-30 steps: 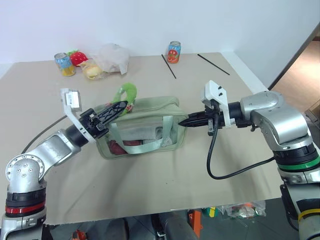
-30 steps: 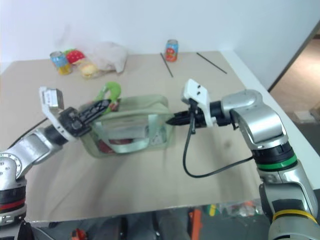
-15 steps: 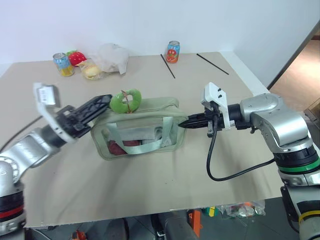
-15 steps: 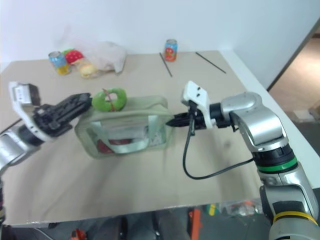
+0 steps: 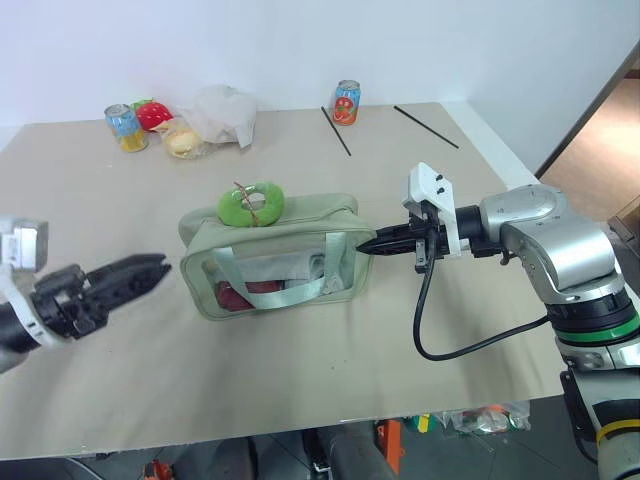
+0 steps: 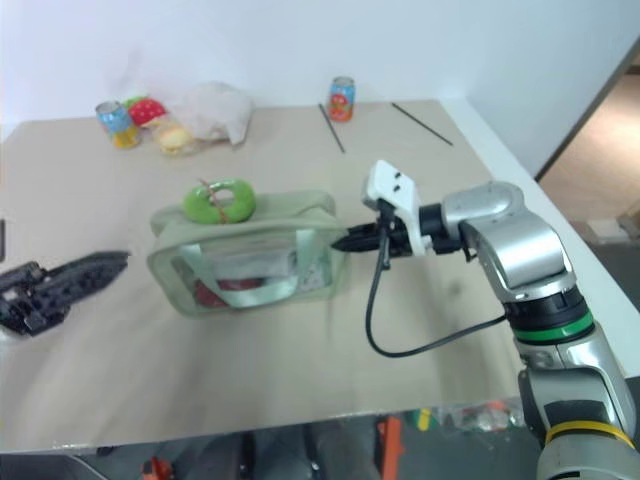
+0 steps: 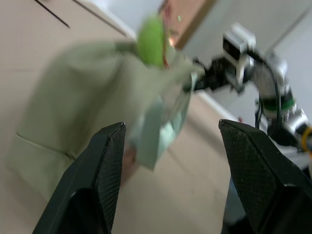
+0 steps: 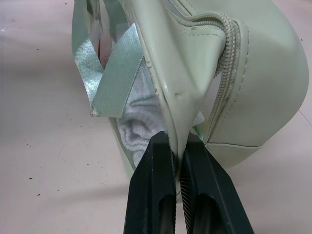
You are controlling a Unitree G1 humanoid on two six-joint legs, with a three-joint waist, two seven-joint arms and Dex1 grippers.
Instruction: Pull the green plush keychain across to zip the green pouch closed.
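Beige table (image 5: 300, 400): left gripper (image 5: 155, 266) level, jaws apart, beside green pouch (image 5: 275, 260).

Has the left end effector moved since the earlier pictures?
Yes. The left end effector has drawn back from the pale sage-green pouch, away toward the robot's left, leaving the lime-green plush ring keychain lying on the pouch's top.

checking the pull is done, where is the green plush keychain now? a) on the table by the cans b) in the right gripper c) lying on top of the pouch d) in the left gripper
c: the green plush keychain lies on the fabric top of the green pouch, with the open left gripper apart from it.
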